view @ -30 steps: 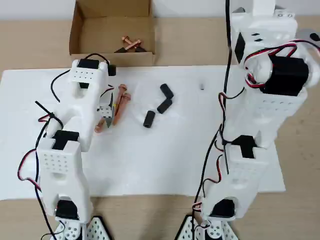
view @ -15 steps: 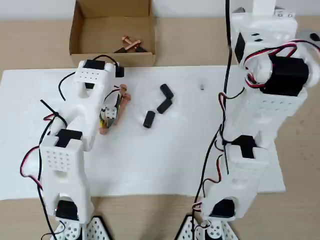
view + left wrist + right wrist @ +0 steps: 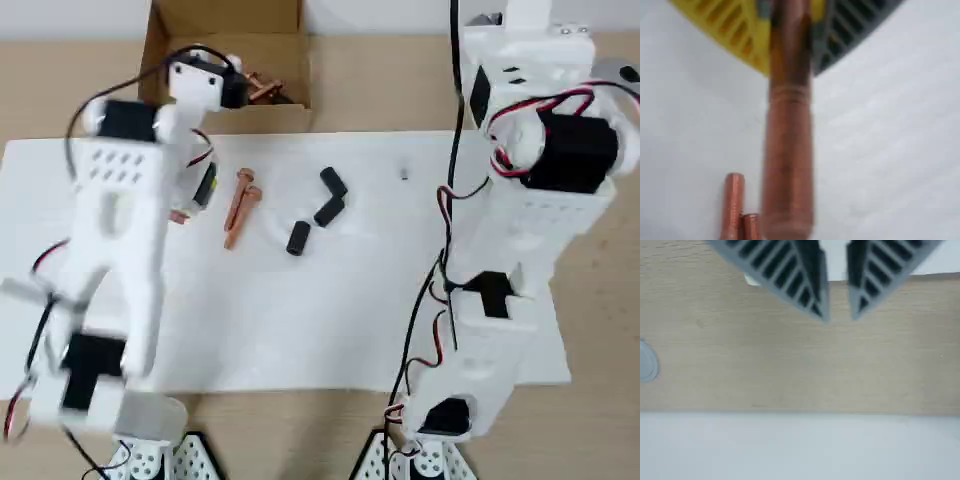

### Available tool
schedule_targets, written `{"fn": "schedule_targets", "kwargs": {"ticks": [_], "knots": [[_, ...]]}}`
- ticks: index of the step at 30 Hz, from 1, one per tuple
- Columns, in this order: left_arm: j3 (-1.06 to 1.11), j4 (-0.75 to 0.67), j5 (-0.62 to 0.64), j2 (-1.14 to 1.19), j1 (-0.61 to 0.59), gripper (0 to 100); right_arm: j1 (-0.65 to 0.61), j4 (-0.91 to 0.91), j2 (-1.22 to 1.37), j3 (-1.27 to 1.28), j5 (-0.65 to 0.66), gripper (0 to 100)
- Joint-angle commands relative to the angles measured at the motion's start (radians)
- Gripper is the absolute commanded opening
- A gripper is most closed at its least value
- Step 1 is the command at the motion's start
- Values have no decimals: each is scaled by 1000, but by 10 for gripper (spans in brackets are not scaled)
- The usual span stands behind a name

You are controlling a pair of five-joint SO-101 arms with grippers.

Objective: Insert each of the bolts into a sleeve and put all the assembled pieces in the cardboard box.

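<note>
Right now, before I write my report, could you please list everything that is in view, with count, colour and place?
cardboard box: one, brown, on the table past the sheet's far edge
bolts in the box: copper, count unclear, partly behind the left arm
loose bolts: two, copper, side by side on the sheet
held bolt: one, copper, above the sheet
sleeves: three, black, mid-sheet, apart from the bolts
white sheet: one, on the table
table: one, light wood
left gripper: yellow and grey, shut on the held bolt
right gripper: grey, open, holding nothing, above the table
</note>
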Motion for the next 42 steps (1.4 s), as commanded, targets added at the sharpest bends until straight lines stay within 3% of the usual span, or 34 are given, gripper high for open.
{"fn": "schedule_targets", "kwargs": {"ticks": [1,4,6,12,15,19,22,30,36,42], "knots": [[75,11,-15,-306,9,6,-2,15,-139,-36,3,30],[173,11,-64,-481,8,6,-33,15,-226,36,3,30],[255,11,-161,-582,6,6,-51,17,-305,154,3,30],[483,11,-637,-852,-11,6,-189,15,-677,823,8,30],[565,9,-864,-943,-51,6,-271,12,-872,1202,87,31],[684,6,-1059,-955,-120,7,-251,-64,-1067,1575,207,31],[839,-80,-1160,-921,-158,7,-191,-140,-1175,1722,222,31],[1180,-588,-1181,-673,-221,10,-137,-150,-1241,1808,219,31],[1177,-735,-1100,-475,-222,30,-139,-147,-1241,1811,218,31],[1088,-779,-1010,-384,-256,236,-139,-144,-1244,1894,218,31]]}}
